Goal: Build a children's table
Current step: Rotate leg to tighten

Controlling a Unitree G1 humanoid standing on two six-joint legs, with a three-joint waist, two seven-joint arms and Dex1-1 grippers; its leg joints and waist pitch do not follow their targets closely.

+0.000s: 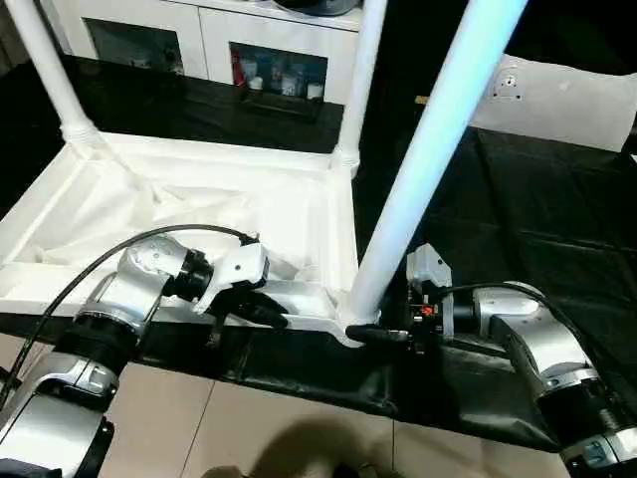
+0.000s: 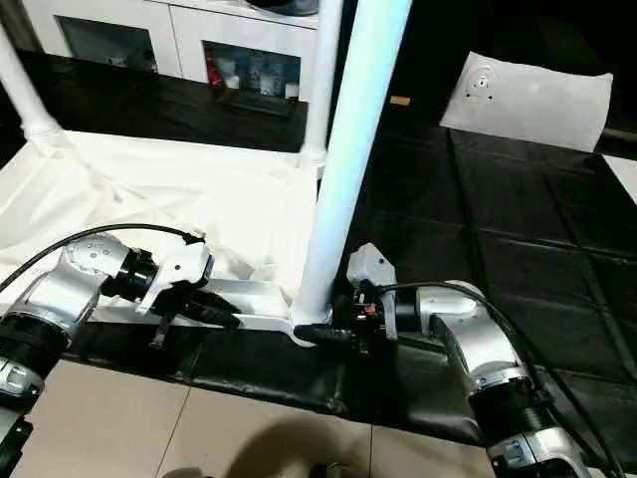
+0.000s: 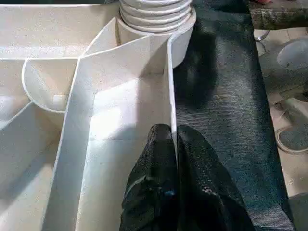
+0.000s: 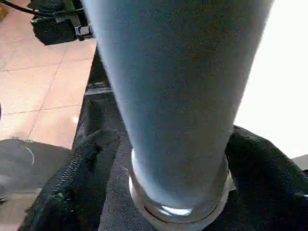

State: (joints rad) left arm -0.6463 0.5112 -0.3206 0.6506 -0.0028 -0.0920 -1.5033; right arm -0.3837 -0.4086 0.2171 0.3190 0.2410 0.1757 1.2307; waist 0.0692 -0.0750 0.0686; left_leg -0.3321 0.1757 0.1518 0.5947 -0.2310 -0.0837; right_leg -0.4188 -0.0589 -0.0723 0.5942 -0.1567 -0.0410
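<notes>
The children's table lies upside down on a black cloth, its ribbed white top [image 1: 338,229] facing up. Three white legs stand in corner sockets: the near right leg [image 1: 428,159], the far right leg [image 1: 363,70] and the far left leg [image 1: 45,60]. My left gripper [image 1: 269,317] is shut on the top's thin near rim [image 3: 169,86], one finger on each side of the wall, just short of the near right socket. My right gripper [image 1: 373,324] reaches in from the right, its two fingers [image 4: 72,187] closed around the near right leg's base [image 4: 178,202].
The black cloth [image 1: 518,219] ends close in front of me, with tiled floor [image 1: 249,428] below. A white cabinet with glass doors [image 1: 199,40] stands behind the table. A flat white panel with a small round fitting [image 1: 567,100] lies at the far right.
</notes>
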